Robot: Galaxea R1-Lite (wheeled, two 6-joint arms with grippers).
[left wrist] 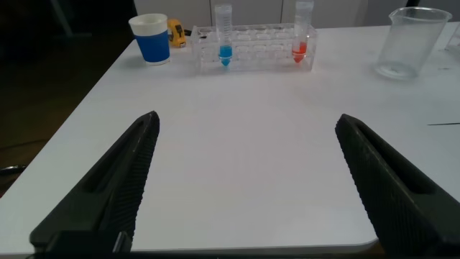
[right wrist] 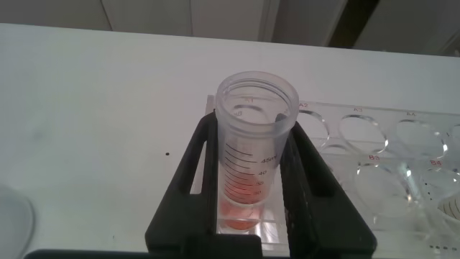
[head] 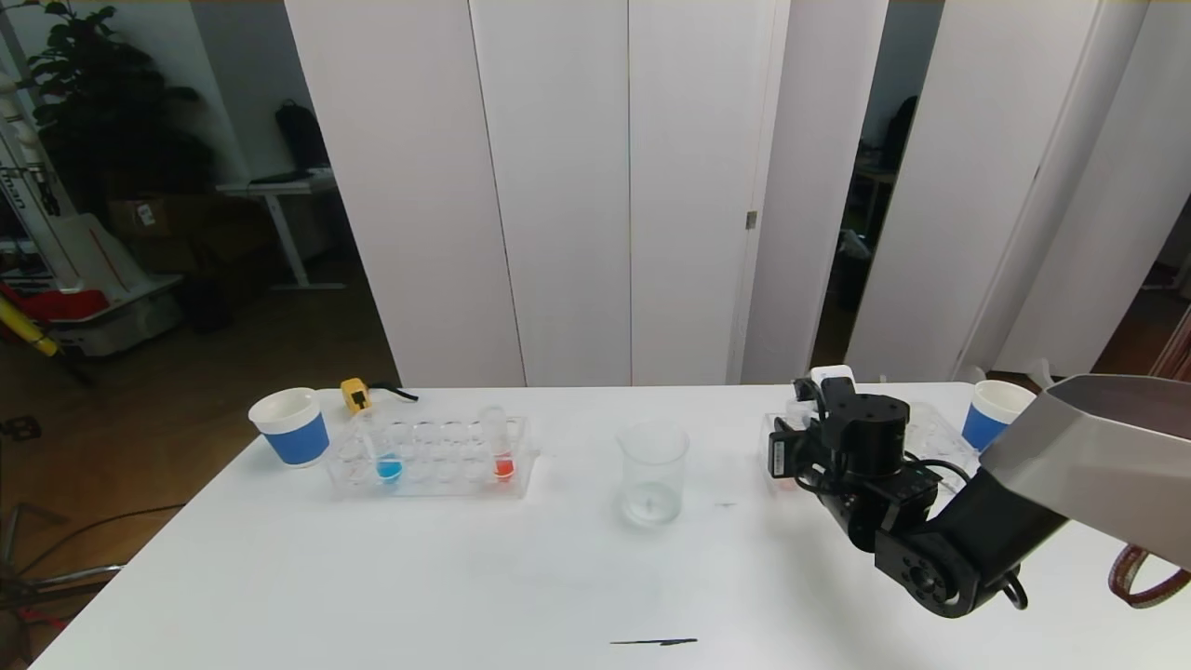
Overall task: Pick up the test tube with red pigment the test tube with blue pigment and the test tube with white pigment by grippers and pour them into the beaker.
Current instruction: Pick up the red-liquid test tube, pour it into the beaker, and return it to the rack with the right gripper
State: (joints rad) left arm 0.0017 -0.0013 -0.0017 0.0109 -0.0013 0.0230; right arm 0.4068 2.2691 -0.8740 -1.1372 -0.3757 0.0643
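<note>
Clear plastic is what nearly everything here is made of. The right gripper (right wrist: 251, 183) is clamped on a test tube with red pigment (right wrist: 255, 137), a wide-mouthed tube with printed graduation lines and orange-red liquid in its lowest part. It stands upright at the end of a clear rack (right wrist: 374, 155) on the right side of the table (head: 465, 577); the round holes of that rack nearest to it are vacant, but another tube stands further along.

On the left side of the table a second clear rack (head: 433, 456) holds the test tube with blue pigment (head: 386, 456) towards its left end, sky-blue liquid at its base, and another tube with orange-red liquid (head: 501, 448) towards its right end. Both stand upright.

The beaker (head: 653, 470), clear and straight-sided with a flared rim, stands between the two racks, with at most a trace of liquid at the bottom.

A blue paper cup with a white rim (head: 291, 426) sits left of the left rack, and a second one (head: 994, 412) at the far right.

The left gripper (left wrist: 248, 183) hangs low over the near left edge of the table, its fingers spread wide and holding nothing.
</note>
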